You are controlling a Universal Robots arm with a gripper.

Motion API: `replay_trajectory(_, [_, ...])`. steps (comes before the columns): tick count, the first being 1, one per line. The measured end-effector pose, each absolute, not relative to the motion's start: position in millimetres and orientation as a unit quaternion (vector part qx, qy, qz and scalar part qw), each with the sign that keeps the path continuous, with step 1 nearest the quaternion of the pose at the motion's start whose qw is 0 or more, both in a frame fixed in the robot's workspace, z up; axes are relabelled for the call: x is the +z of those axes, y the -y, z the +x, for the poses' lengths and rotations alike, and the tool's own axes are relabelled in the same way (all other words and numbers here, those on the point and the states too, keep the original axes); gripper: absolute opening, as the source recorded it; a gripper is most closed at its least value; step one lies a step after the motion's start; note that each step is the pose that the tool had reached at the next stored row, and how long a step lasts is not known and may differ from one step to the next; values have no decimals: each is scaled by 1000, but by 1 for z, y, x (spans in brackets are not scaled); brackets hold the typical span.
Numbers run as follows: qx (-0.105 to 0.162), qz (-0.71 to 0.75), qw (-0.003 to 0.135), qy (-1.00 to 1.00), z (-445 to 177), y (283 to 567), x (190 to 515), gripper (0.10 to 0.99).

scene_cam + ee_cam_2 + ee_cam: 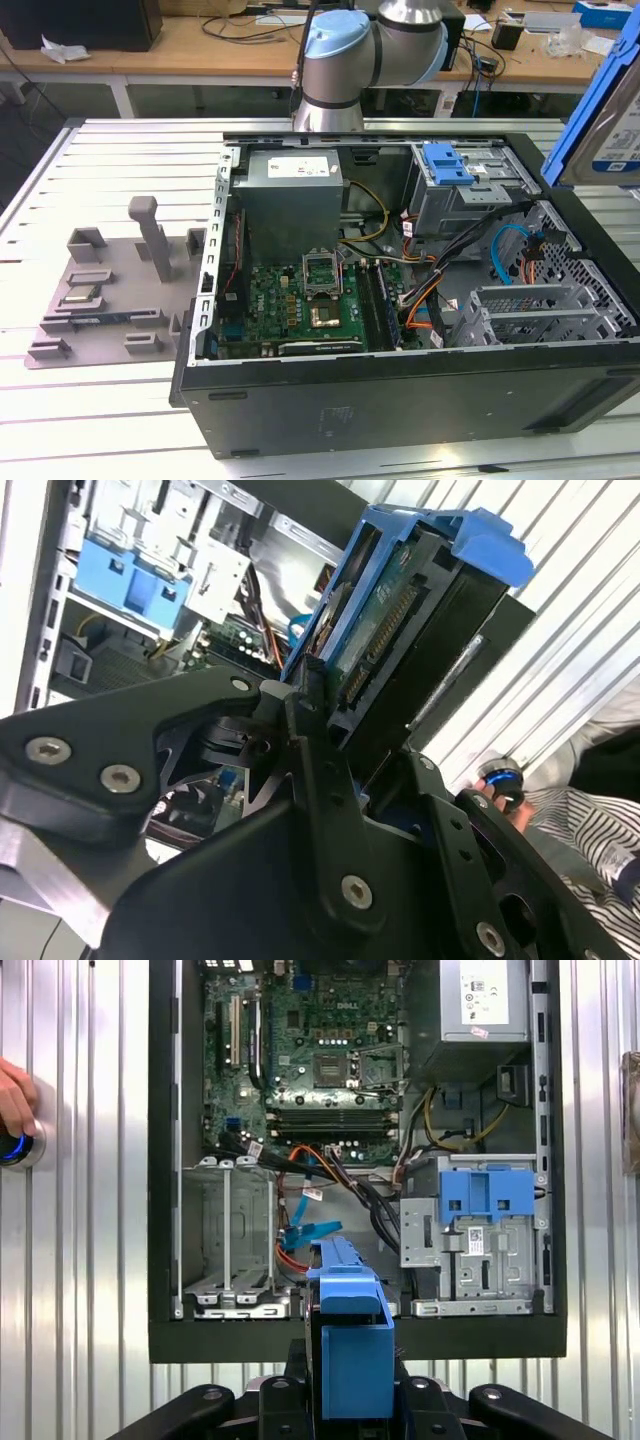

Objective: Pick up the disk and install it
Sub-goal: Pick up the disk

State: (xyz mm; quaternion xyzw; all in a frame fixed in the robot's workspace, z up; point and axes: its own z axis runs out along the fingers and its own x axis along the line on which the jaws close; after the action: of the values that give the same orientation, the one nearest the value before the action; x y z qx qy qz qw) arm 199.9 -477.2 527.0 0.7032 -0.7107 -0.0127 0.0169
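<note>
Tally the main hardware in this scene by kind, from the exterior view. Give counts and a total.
computer case: 1
power supply: 1
motherboard: 1
disk in blue rails: 1
blue bay tab: 1
grey fixture plate: 1
Total: 6

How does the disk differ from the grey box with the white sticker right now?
The disk is clamped in the end effector, up in the air; the grey box sits mounted inside the case. The disk wears blue plastic rails; the grey box is bare metal. Both are rectangular, grey metal with a stuck-on label.
</note>
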Motion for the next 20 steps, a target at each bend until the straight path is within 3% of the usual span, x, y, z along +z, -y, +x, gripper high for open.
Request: replay_trajectory(20, [-13, 703, 17, 711, 193, 542, 523, 365])
